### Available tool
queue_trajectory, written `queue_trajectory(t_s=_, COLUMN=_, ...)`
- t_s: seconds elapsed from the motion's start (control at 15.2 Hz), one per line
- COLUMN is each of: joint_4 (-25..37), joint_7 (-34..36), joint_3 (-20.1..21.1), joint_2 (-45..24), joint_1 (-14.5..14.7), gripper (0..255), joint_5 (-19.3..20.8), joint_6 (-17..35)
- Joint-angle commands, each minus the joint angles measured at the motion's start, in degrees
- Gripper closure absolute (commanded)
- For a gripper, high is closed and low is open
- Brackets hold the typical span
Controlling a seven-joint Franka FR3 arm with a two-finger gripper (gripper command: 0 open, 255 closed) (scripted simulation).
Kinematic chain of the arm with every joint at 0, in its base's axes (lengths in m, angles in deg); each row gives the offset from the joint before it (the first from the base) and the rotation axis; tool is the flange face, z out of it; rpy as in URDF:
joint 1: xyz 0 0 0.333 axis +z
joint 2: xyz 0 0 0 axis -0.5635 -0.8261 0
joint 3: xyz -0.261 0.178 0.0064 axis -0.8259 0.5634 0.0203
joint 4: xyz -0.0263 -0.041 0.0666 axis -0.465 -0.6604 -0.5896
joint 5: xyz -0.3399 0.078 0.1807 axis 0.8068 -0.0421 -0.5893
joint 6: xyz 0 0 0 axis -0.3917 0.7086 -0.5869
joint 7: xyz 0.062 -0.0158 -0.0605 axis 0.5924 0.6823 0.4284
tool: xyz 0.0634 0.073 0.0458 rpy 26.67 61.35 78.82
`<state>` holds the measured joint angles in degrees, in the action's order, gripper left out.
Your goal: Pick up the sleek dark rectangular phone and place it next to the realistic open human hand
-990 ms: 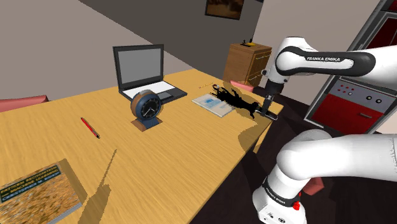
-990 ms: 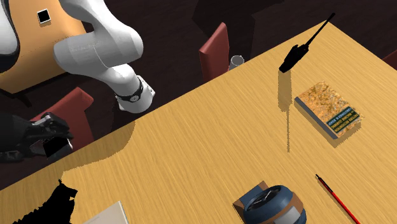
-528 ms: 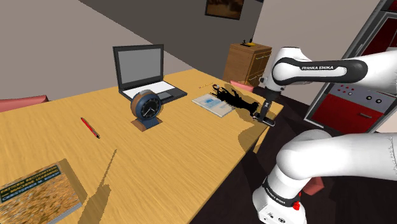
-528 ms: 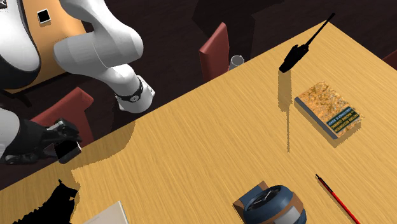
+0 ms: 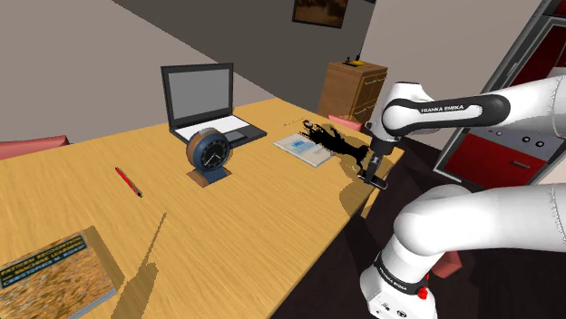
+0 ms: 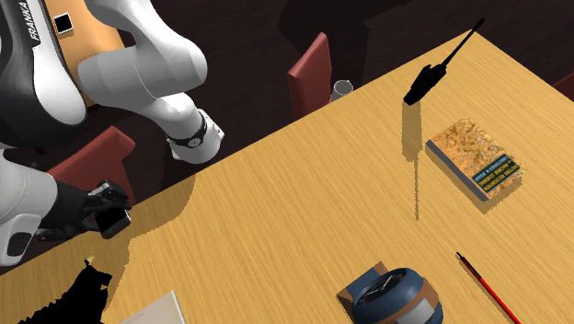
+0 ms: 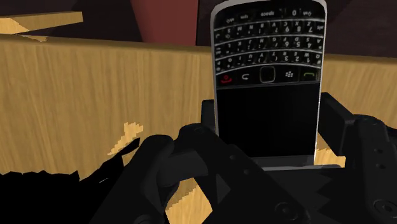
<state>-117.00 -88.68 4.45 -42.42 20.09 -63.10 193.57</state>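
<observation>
A dark phone (image 7: pixel 267 83) with a small keypad and a black screen is clasped between my gripper's (image 7: pixel 267 130) fingers (image 7: pixel 208 116). In the shoulder view the gripper (image 5: pixel 371 172) hangs at the wooden table's (image 5: pixel 254 213) right edge, just right of the hand (image 5: pixel 334 140), which is drawn as a flat black shape. From the second exterior view the gripper (image 6: pixel 109 215) holds the phone (image 6: pixel 117 222) above the table edge, a little above the black hand (image 6: pixel 81 289).
On the table lie a white booklet (image 5: pixel 303 149) beside the hand, a round clock (image 5: pixel 210 152), an open laptop (image 5: pixel 200 101), a red pen (image 5: pixel 128 182), a book (image 5: pixel 54 272) and a black radio (image 6: pixel 428 79). Red chairs (image 6: pixel 312 72) stand along the table's edge.
The gripper has carried the phone from beyond the table's edge toward the table and the black hand, leftward in the shoulder view. Its grip is unchanged.
</observation>
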Motion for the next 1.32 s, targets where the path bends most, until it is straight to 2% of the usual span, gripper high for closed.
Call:
queue_trajectory(t_s=0.0, joint_4=-1.0, joint_7=0.2, joint_3=-0.6, joint_2=-1.0, joint_1=0.1, gripper=255, joint_5=0.5, joint_6=2.1)
queue_trajectory(t_s=0.26, joint_4=-2.8, joint_7=0.2, joint_3=-2.2, joint_2=-3.4, joint_1=0.0, gripper=255, joint_5=1.6, joint_6=6.2)
queue_trajectory(t_s=0.79, joint_4=-2.8, joint_7=0.2, joint_3=-2.2, joint_2=-3.4, joint_1=0.0, gripper=255, joint_5=1.6, joint_6=6.2)
queue_trajectory(t_s=0.86, joint_4=-2.8, joint_7=0.2, joint_3=-2.2, joint_2=-3.4, joint_1=0.0, gripper=0, joint_5=1.6, joint_6=6.2)
queue_trajectory(t_s=1.19, joint_4=-2.8, joint_7=0.2, joint_3=-2.2, joint_2=-3.4, joint_1=0.0, gripper=0, joint_5=1.6, joint_6=6.2)
queue_trajectory(t_s=1.25, joint_4=-1.6, joint_7=0.2, joint_3=-1.3, joint_2=-2.1, joint_1=0.1, gripper=0, joint_5=0.9, joint_6=3.7)
